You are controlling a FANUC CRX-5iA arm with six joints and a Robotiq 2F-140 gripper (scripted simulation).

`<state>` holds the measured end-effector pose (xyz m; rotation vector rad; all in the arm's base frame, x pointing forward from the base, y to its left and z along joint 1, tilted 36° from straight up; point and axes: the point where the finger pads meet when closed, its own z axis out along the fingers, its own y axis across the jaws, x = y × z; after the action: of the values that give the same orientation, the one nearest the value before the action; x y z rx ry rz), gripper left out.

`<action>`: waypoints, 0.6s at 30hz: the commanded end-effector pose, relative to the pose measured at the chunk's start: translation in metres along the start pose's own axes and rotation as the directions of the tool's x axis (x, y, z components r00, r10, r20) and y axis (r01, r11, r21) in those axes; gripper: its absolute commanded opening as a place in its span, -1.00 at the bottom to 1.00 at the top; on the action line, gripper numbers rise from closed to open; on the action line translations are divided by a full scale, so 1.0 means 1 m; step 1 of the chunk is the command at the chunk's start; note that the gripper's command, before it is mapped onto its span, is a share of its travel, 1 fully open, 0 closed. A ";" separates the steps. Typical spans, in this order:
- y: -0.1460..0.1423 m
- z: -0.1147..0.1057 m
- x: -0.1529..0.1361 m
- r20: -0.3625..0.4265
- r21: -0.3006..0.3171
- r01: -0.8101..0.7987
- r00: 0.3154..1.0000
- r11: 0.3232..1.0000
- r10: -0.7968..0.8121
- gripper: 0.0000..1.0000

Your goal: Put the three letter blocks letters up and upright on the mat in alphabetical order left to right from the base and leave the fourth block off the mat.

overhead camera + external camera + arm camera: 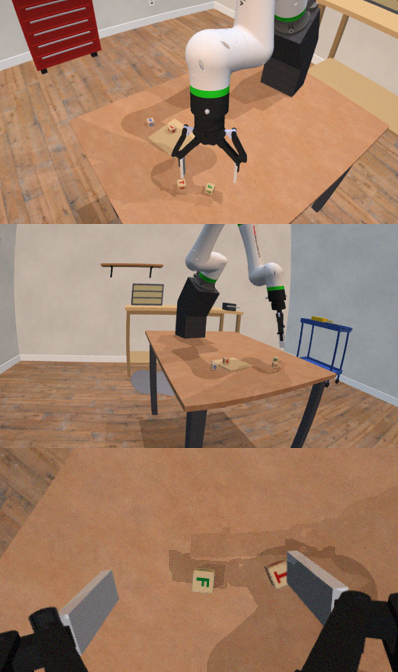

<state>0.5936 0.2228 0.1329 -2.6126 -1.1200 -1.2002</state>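
The block with a green F (209, 188) (275, 359) (203, 581) lies off the mat, near the block with a red T (181, 184) (275, 365) (276, 575). A block with a red L on top (171, 128) (226, 361) sits on the pale mat (161, 140) (239, 365), near one edge. A block with blue marks (150, 121) (214, 366) stands off the mat beside it; its top mark is too small to read. My gripper (208, 179) (282, 346) (200, 576) is wide open and empty, above the table. In the wrist view F lies midway between the fingers, and the right finger partly covers T.
The brown table (295, 140) (199, 392) carries the robot's dark base (286, 62) (195, 323) at its back. The arm and gripper hide part of the mat in the top view. A blue cart (326, 325) stands beyond the table.
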 end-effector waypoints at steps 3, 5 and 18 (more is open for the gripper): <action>-0.005 -0.007 -0.013 -0.100 -0.082 0.005 0.995 0.997 -0.013 1.00; -0.007 -0.009 -0.018 -0.104 -0.083 0.007 0.994 0.997 -0.016 1.00; -0.009 -0.012 -0.025 -0.111 -0.083 0.011 0.994 0.996 -0.020 1.00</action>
<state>0.5736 0.2117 0.1265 -2.5638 -1.1453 -1.2128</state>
